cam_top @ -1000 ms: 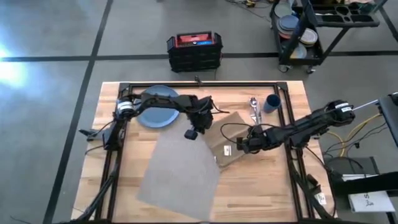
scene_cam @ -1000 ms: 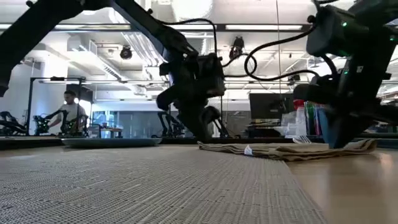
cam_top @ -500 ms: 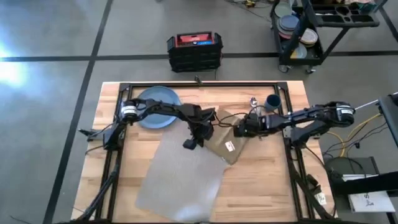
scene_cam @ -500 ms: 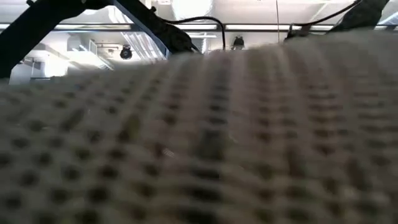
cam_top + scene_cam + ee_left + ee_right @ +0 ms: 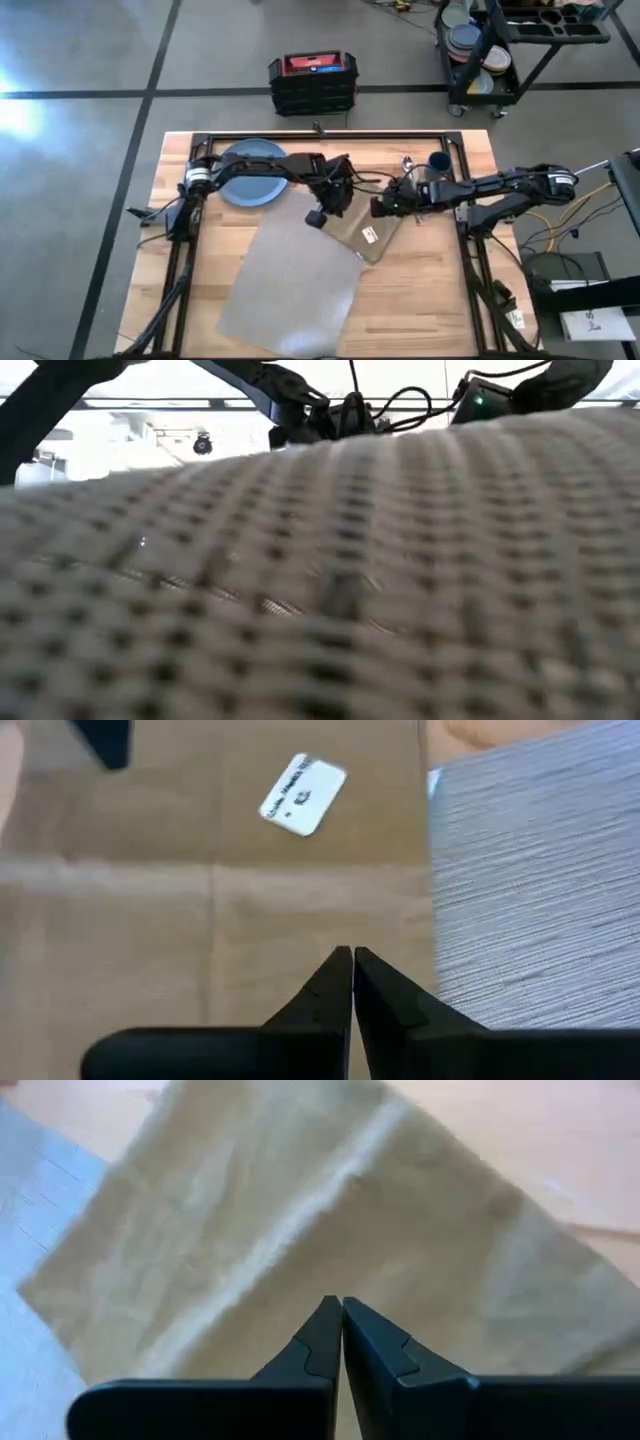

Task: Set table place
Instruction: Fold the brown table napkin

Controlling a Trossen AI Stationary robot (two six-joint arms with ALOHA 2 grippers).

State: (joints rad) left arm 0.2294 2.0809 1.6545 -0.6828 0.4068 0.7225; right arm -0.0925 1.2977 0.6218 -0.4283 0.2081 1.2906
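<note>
Both arms reach in over the tan napkin (image 5: 364, 225) near the middle of the wooden table (image 5: 430, 300). Left gripper (image 5: 318, 216) is at the napkin's edge nearest the grey placemat (image 5: 295, 285); its fingers (image 5: 330, 982) are pressed together over the tan cloth, nothing visibly pinched between them. Right gripper (image 5: 378, 207) is at the napkin's opposite side, toward the cup; its fingers (image 5: 322, 1342) are also together, tips over the cloth, can't tell if any fabric is caught

Napkin lies folded flat, a crease across it and a small white label (image 5: 303, 793) on top. One napkin edge meets the placemat; in the left wrist view the mat's woven surface (image 5: 540, 890) sits right beside the cloth, overlap unclear. Placemat lies skewed on the table, one corner pointing toward the napkin; in the low view its weave (image 5: 320, 570) fills nearly the whole frame, blurred

Blue plate (image 5: 252, 172) is beyond the placemat's far corner, under the left arm, apart from the napkin. Dark-blue cup (image 5: 438, 161) stands past the napkin by the table's far edge, behind the right arm. A spoon (image 5: 407, 163) lies just beside the cup, partly hidden by the arm; other cutlery not distinguishable

Off the table: black and red case (image 5: 312, 82) on the floor, black cart with stacked dishes (image 5: 482, 50)
</note>
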